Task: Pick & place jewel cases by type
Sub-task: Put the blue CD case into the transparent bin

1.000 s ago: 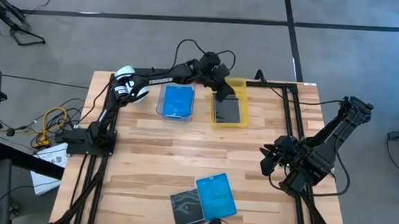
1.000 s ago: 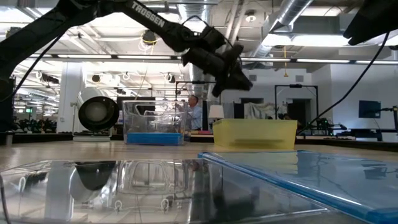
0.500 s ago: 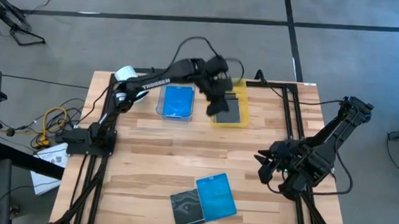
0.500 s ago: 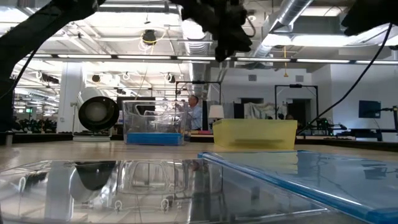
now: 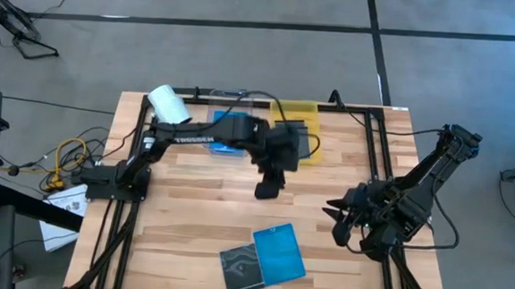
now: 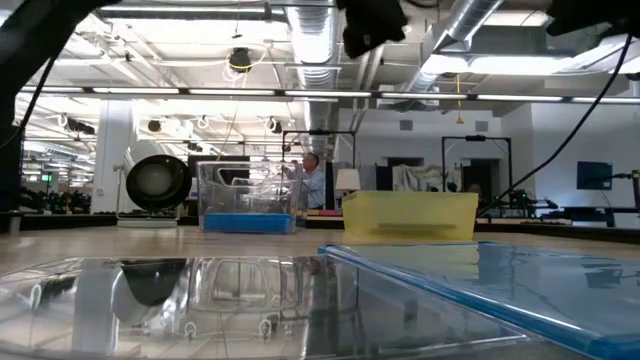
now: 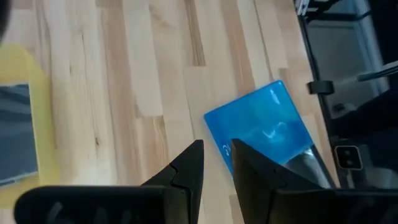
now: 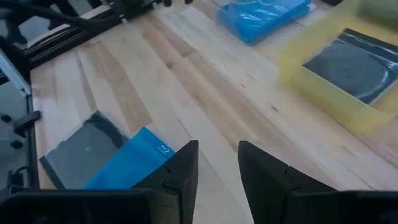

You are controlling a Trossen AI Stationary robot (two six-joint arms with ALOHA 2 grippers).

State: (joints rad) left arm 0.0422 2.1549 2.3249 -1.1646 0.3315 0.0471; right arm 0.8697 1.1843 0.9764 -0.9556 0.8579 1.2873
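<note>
A translucent blue jewel case [image 5: 278, 251] lies flat near the table's near edge, its left side over a dark grey jewel case [image 5: 239, 269]. More blue cases lie in the clear tray [image 5: 227, 129] at the far side. A dark case [image 8: 351, 65] lies in the yellow tray [image 5: 306, 112]. My left gripper [image 5: 268, 188] hangs over the middle of the table, high above the wood, pointing down at a slant toward the blue case [image 7: 258, 127]. It is open by a narrow gap, with nothing between its fingers. My right gripper [image 5: 334, 212] waits open at the table's right side.
A white roll [image 5: 166, 101] lies at the far left corner. The black frame rails [image 5: 377, 161] run along both sides of the table. Bare wood lies between the trays and the two near cases. In the low view the blue case [image 6: 500, 280] and a clear one [image 6: 150, 300] fill the foreground.
My left gripper has swung away from above the yellow tray toward the table's near edge, out over the middle of the table. It has risen and tipped as it went. My right gripper has rolled at the wrist almost in place. No case has moved.
</note>
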